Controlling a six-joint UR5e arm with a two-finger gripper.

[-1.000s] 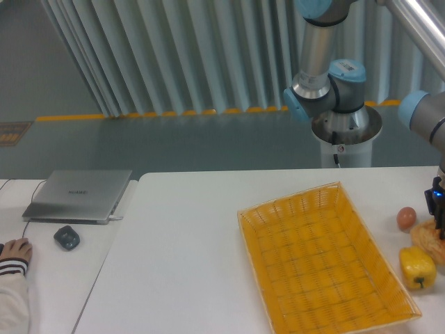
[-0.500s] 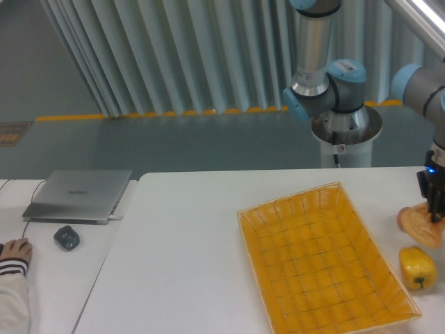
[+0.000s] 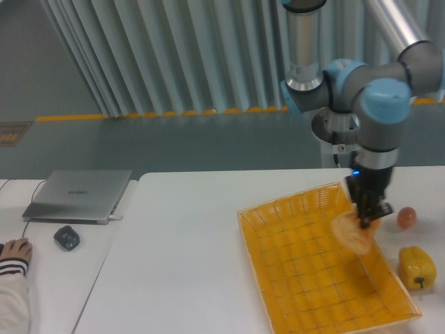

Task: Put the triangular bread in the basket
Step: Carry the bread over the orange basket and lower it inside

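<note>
The triangular bread [image 3: 350, 236], golden-brown, hangs from my gripper [image 3: 366, 220], which is shut on its upper edge. It is held in the air above the right side of the basket [image 3: 278, 209], a large shallow tray of bright yellow-orange wicker on the white table. The bread is not touching the basket floor as far as I can tell.
A small brown egg [image 3: 406, 217] and a yellow bell pepper [image 3: 416, 267] lie on the table right of the basket. At the far left are a closed laptop [image 3: 78, 194], a mouse [image 3: 67, 237] and a person's hand [image 3: 14, 250].
The gripper has lifted the bread from the table beside the egg and pepper and carried it left, over the basket's right side. The egg is uncovered again.
</note>
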